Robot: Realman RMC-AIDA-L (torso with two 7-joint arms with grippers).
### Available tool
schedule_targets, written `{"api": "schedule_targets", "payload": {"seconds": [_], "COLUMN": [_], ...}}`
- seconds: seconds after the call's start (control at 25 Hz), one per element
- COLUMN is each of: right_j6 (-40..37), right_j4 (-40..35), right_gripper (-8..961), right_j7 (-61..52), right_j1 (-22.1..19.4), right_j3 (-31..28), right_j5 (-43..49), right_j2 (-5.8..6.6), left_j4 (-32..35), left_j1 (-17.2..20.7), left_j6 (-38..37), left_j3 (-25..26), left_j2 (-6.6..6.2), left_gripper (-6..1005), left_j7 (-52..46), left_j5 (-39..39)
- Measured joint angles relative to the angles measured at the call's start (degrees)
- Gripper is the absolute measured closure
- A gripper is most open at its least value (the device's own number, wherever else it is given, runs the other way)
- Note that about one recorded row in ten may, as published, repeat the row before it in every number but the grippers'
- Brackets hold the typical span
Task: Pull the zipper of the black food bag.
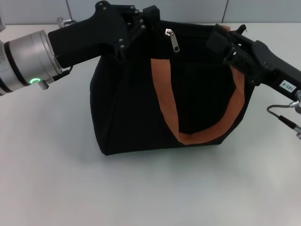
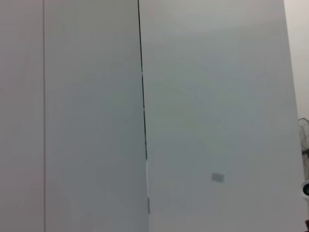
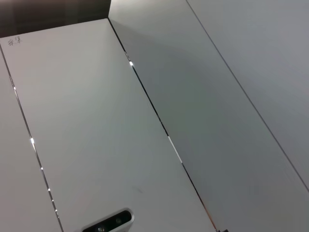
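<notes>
The black food bag (image 1: 136, 103) stands in the middle of the table, with a brown-orange loop handle (image 1: 164, 99) hanging down its front. The silver zipper pull (image 1: 174, 41) hangs free from the track at the bag's upper edge, a little left of its middle. My left gripper (image 1: 138, 23) is at the bag's upper left corner, where the fabric rises to a peak against it. My right gripper (image 1: 220, 41) is at the bag's upper right corner, by the handle's end. The zipper pull lies between the two grippers, touched by neither. Both wrist views show mostly pale panels.
The bag stands on a pale grey table (image 1: 150, 188) with bare surface in front and to both sides. A grey cable loop (image 1: 282, 115) hangs under my right arm. Wall panels (image 1: 188, 9) rise behind the table.
</notes>
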State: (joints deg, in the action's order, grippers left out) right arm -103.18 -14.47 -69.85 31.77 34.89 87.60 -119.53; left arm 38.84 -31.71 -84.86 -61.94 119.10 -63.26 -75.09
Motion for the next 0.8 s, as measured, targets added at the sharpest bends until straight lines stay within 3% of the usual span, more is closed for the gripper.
{"api": "schedule_targets", "payload": {"seconds": [0.24,0.28,0.8], "right_j6": [1.13,1.86,4.97], "right_j4": [0.87,0.93,1.22], "right_gripper": [571,679,679], "right_j7": [0.22,0.23,-2.72], "right_j1": [0.82,0.90,2.81], "right_j3": [0.04,0.06,0.61], "right_j5": [0.14,0.07,0.42], "right_j2": [-0.06,-0.07,-0.04], "left_j4": [-0.86,-0.87,-0.98], "left_j1": [-0.78,-0.81,-2.14], "left_j6": [0.22,0.22,0.36], "left_j3": [-0.58,-0.57,-1.33], "left_j2": [-0.01,-0.01,0.05], "left_gripper": [949,949,944], "left_j7": [0.54,0.74,0.94], "left_j5": [0.10,0.10,0.62]}}
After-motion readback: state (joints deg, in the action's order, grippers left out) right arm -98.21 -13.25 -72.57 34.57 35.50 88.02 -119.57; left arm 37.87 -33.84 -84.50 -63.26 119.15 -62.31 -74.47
